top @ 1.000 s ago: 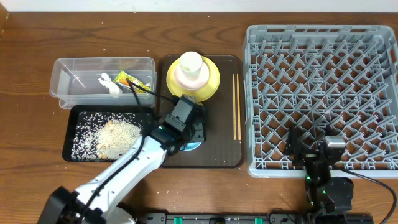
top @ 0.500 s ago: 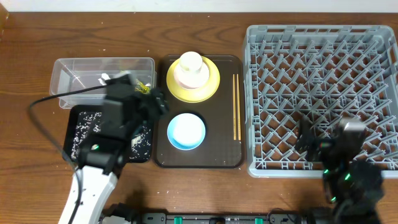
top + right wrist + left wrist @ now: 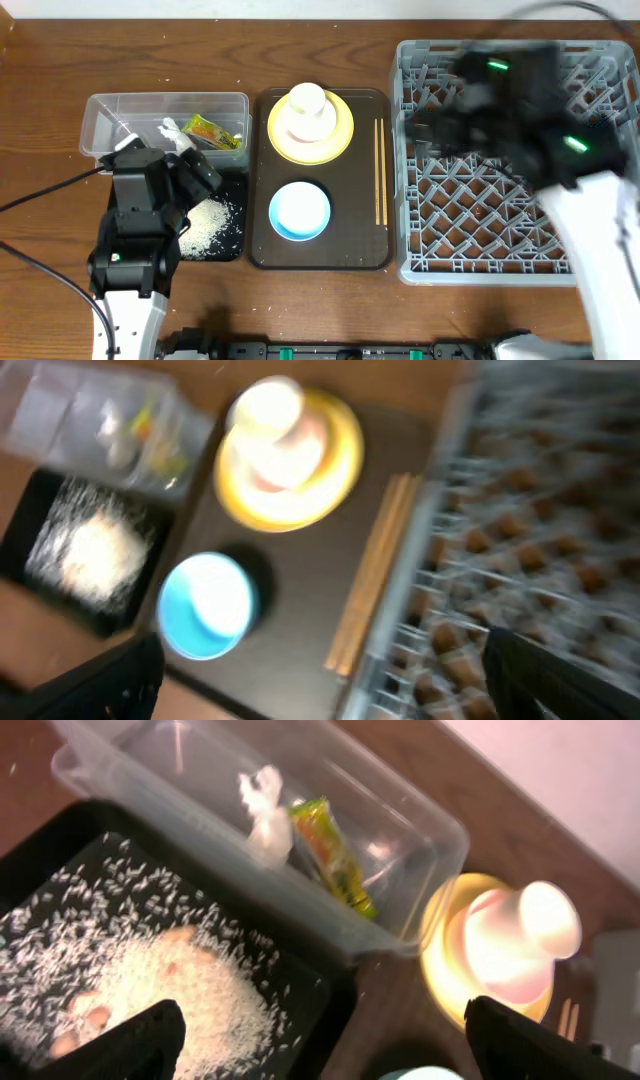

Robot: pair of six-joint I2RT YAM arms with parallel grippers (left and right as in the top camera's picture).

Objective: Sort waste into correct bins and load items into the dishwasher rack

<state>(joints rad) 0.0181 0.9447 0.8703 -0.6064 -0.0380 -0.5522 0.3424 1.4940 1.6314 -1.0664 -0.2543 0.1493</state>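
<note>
the left gripper (image 3: 322, 1025) hovers over the black bin (image 3: 236, 242), fingers wide apart and empty, above the heap of rice (image 3: 205, 218). beside it, the light-blue bowl (image 3: 300, 211) sits on the dark-brown tray (image 3: 350, 245) near the chopsticks (image 3: 379, 170). farther back, the clear tub (image 3: 98, 135) holds the tissue (image 3: 265, 810) and wrapper (image 3: 330, 855). the white cup (image 3: 307, 100) sits in the pinkish-white bowl (image 3: 290, 128) on the yellow plate (image 3: 342, 130). the right gripper (image 3: 320, 665), blurred, fingers apart and empty, hangs over the far left of the empty rack (image 3: 480, 220).
</note>
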